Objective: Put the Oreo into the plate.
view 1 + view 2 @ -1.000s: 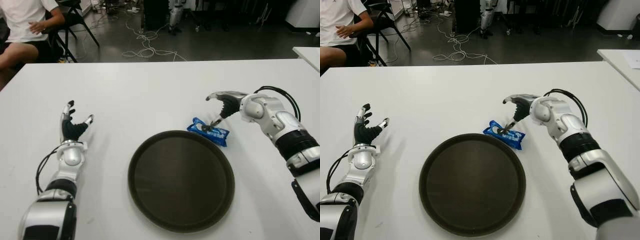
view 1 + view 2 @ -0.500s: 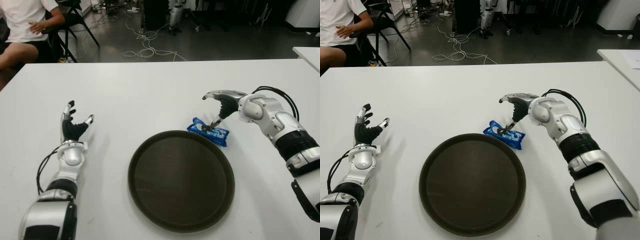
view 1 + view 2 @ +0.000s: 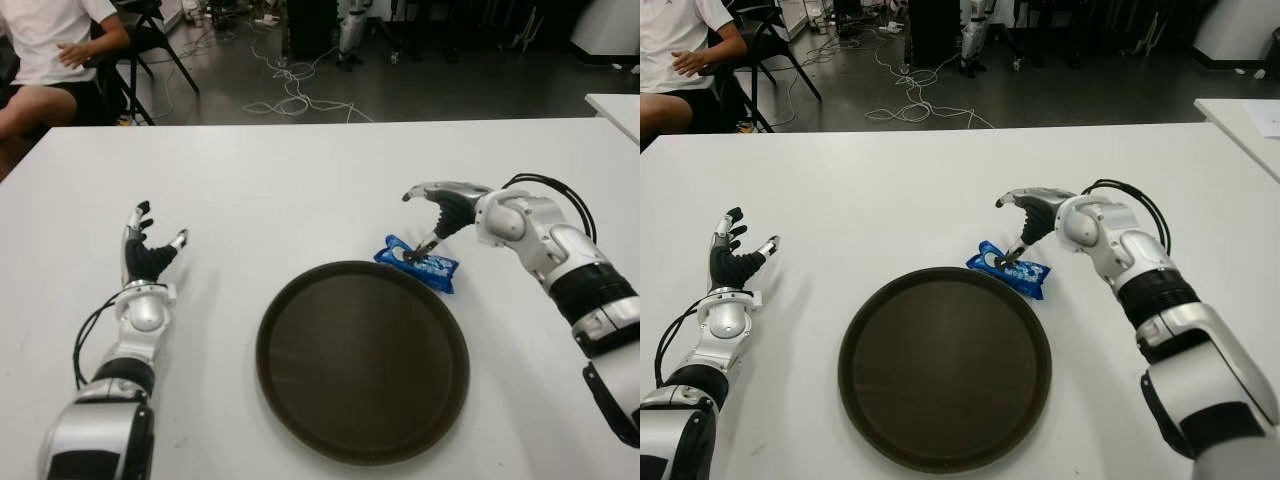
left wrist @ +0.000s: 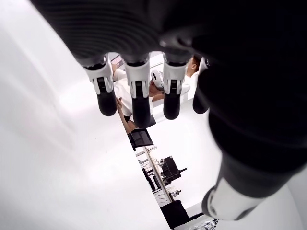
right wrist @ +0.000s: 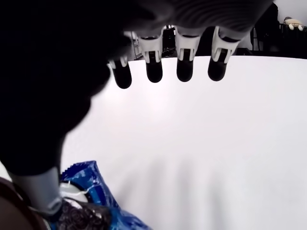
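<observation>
Edging slightly leftward, right hand spread open, thumb tip touching unmoved Oreo packet beside plate; left hand open, unchanged.

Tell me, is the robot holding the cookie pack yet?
No. The right hand only touches the top of the blue cookie pack with its thumb; its fingers are spread. The left hand is open too.

White table. Beyond the table's far left corner: a seated person in a white shirt, with a black chair beside. Beyond its far edge: loose cables on the dark floor.
</observation>
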You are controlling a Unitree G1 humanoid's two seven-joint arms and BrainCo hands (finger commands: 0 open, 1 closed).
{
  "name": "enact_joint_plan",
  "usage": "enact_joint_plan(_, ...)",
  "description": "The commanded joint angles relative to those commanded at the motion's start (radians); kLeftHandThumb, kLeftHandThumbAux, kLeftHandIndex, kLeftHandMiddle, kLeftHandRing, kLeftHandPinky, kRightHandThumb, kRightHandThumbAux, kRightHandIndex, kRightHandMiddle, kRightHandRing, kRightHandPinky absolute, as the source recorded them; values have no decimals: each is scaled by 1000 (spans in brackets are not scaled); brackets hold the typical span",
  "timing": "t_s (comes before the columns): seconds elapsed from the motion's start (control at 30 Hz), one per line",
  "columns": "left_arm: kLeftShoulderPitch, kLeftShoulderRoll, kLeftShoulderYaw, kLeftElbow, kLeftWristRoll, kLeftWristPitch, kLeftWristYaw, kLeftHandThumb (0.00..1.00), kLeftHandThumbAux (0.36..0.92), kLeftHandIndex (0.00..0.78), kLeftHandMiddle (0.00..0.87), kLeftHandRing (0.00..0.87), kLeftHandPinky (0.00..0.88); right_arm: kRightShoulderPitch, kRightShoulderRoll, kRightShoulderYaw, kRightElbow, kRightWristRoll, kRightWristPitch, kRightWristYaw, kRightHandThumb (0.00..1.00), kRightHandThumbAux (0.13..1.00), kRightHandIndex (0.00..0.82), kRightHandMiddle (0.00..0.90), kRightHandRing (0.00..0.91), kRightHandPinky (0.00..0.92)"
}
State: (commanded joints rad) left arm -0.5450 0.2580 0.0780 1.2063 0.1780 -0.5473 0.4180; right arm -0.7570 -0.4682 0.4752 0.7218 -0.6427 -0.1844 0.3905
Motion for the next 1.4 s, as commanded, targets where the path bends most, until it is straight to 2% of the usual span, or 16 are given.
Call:
enact_joint_plan(0.8,-3,0,2,2,-3,6,-3,0,780,74,109,101,90,40,3,-7,-28,-6,8,-14,0,686,0,0,0,0)
enact_joint_plan(1.07,-2,3,-6,2,10,2,15,1,810,91,138,122,102,54,0,-10,-50,-5,17,-11,0,706,0,0,0,3)
enact_joint_plan(1.4,-2,2,-2,2,2,1,6,0,807,84,120,110,97,56,2,-3,-49,-12,23,-6,0,690,0,0,0,1)
